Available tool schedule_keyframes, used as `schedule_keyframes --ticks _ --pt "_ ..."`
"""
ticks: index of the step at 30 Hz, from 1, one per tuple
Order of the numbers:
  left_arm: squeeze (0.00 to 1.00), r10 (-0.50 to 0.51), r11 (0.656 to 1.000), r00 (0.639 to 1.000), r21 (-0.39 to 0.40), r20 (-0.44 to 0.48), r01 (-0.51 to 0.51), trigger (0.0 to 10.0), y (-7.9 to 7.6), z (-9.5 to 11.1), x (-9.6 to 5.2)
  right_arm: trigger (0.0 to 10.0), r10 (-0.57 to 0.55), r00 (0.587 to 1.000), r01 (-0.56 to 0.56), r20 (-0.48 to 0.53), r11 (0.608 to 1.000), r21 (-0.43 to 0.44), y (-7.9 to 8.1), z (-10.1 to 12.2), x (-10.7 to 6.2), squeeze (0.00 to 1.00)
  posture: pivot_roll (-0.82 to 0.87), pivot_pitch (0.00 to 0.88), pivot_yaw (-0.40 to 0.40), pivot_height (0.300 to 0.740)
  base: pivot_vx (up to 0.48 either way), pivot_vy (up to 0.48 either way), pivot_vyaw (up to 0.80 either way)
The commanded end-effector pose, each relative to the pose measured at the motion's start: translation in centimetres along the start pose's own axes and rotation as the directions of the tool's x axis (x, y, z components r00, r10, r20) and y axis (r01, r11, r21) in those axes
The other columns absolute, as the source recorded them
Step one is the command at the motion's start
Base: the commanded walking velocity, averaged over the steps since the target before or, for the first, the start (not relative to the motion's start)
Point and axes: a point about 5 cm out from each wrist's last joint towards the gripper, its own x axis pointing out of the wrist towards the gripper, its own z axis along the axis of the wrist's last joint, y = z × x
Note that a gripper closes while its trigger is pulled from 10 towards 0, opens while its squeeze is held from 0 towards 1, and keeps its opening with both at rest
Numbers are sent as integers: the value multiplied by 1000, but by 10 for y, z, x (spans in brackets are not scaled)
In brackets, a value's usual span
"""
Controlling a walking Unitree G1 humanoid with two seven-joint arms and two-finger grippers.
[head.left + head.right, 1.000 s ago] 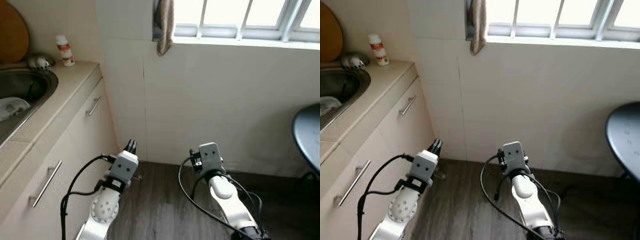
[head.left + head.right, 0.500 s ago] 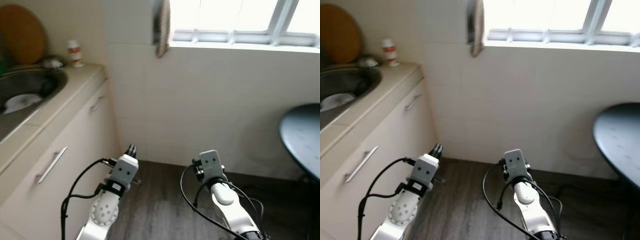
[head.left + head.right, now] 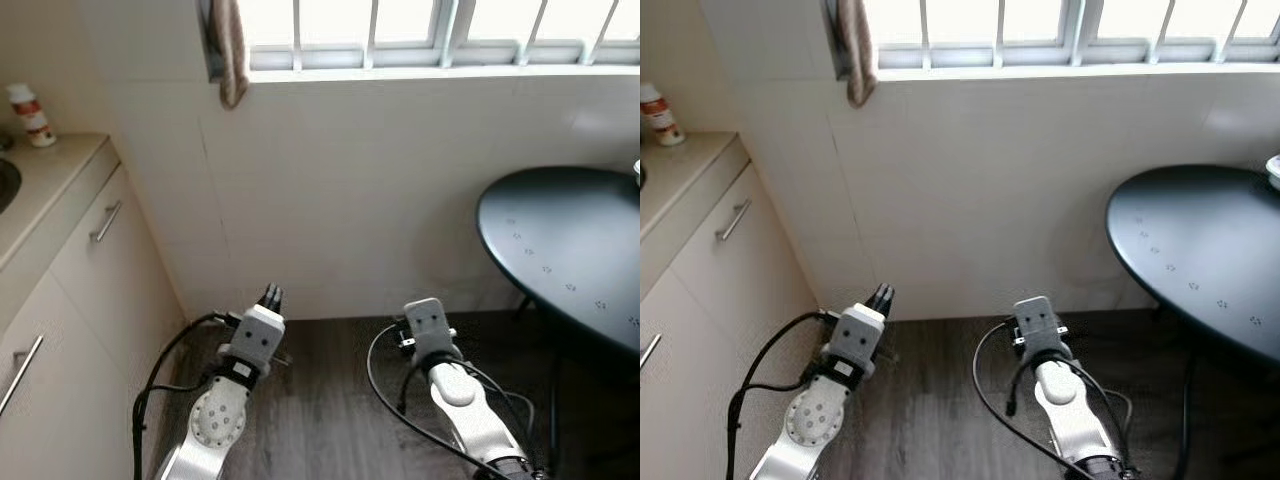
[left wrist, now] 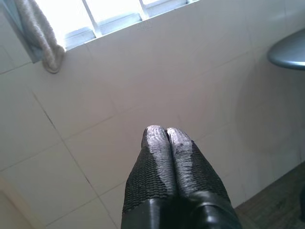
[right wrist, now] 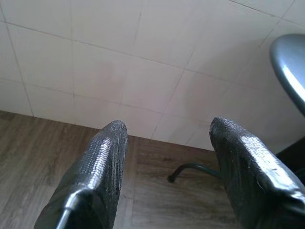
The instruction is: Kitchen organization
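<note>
My left gripper (image 4: 160, 132) is shut with nothing between its fingers and is held low over the wooden floor, facing the tiled wall. It also appears in the left eye view as the left gripper (image 3: 270, 297). My right gripper (image 5: 164, 129) is open and empty, pointing at the foot of the same wall. Its grey wrist block (image 3: 425, 318) sits low in the left eye view. A small white bottle with a red label (image 3: 28, 115) stands on the beige counter (image 3: 45, 190) at far left.
Beige cabinet drawers with metal handles (image 3: 103, 221) run along my left. A round dark table (image 3: 570, 250) stands at right, with one of its legs (image 5: 190, 168) on the floor. A cloth (image 3: 230, 50) hangs from the window ledge (image 3: 430, 72) above the tiled wall.
The camera has swung to the right: the sink has slid mostly out of view on the left and the dark table has come further in. Both arms hold the same pose.
</note>
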Motion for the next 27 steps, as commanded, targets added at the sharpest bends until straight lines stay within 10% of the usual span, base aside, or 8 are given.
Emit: schedule_keyframes --ticks 1,19,27 --pt "0 -10 1000 1000 9 -20 10 10000 1 -5 -4 10000 16 1000 -16 5 1000 -11 5 3 2 0 -63 0 3 740 0 0 0" --pt "0 134 991 949 19 -287 -135 10000 13 -45 -61 10000 201 977 -178 69 952 -248 7 -24 -43 0 -64 0 4 740 0 0 0" --pt "0 50 992 897 -80 -439 -94 10000 0 -70 -66 10000 203 977 -210 -65 966 -148 5 -55 -49 0 -69 0 4 740 0 0 0"
